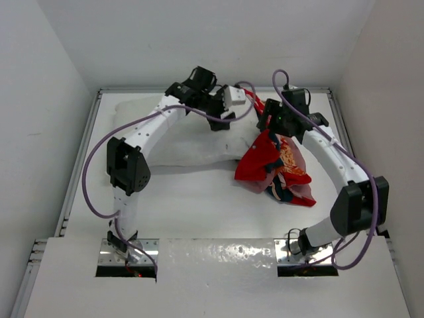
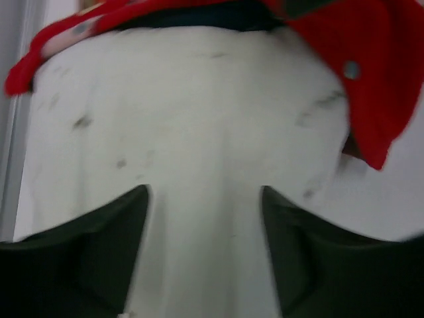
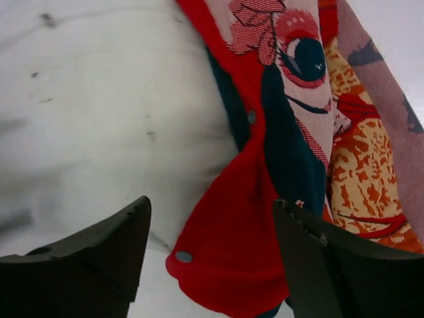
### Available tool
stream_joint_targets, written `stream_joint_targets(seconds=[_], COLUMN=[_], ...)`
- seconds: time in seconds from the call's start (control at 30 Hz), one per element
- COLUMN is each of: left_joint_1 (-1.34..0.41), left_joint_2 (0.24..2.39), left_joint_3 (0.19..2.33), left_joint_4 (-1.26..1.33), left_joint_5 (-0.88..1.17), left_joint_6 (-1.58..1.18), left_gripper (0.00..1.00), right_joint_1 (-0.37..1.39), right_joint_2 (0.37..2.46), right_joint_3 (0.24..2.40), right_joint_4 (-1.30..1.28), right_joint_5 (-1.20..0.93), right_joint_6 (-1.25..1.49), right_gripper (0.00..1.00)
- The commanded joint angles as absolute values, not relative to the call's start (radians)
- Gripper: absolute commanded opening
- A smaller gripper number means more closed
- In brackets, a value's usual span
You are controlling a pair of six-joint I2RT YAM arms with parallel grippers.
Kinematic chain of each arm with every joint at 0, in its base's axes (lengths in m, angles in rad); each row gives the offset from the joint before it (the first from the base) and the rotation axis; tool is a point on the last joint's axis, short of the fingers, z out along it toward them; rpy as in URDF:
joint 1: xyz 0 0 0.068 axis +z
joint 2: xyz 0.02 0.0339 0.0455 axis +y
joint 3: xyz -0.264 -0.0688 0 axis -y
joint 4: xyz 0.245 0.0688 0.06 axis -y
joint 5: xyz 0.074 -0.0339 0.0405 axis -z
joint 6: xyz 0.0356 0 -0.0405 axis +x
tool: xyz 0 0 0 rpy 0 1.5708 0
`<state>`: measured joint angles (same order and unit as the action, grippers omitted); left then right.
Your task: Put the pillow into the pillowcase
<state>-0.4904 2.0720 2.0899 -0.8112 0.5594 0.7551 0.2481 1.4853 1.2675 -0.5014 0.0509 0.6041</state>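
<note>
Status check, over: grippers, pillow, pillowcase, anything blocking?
Left gripper open over pillow. Right gripper open over pillowcase edge. Pillow mostly uncovered; pillowcase bunched at its right end. No obstruction seen.

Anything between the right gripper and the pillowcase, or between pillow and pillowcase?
Nothing visible. The right gripper hangs open directly over the pillowcase, red hem between its fingers. The pillow touches it, red fabric overlapping its end. The opening itself is not visible.
</note>
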Motion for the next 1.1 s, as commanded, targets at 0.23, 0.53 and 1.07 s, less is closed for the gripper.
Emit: stream_joint_targets(seconds=[0.23,0.53,1.07], left_joint_1=[-0.588,-0.575,-0.425], left_joint_2=[2.049,2.123,2.093], left_joint_3=[1.81,1.825,1.955], left_joint_4=[-0.748,-0.646,-0.375], left_joint_5=[0.402,0.441,1.075], left_joint_6=[0.859,0.602,0.137], left_gripper=[0.81,0.0,0.0], right_joint_1=[0.218,0.352,0.601], right_joint_2=[1.652,1.638,1.471], right_joint_3=[1.212,1.348,1.088], right_joint_4=[-0.333,-0.508,-0.043], right_joint_5=[-0.078,0.108,-0.014], right_joint_6=[0.679,0.544,0.675], right_gripper=[0.59,0.0,0.0])
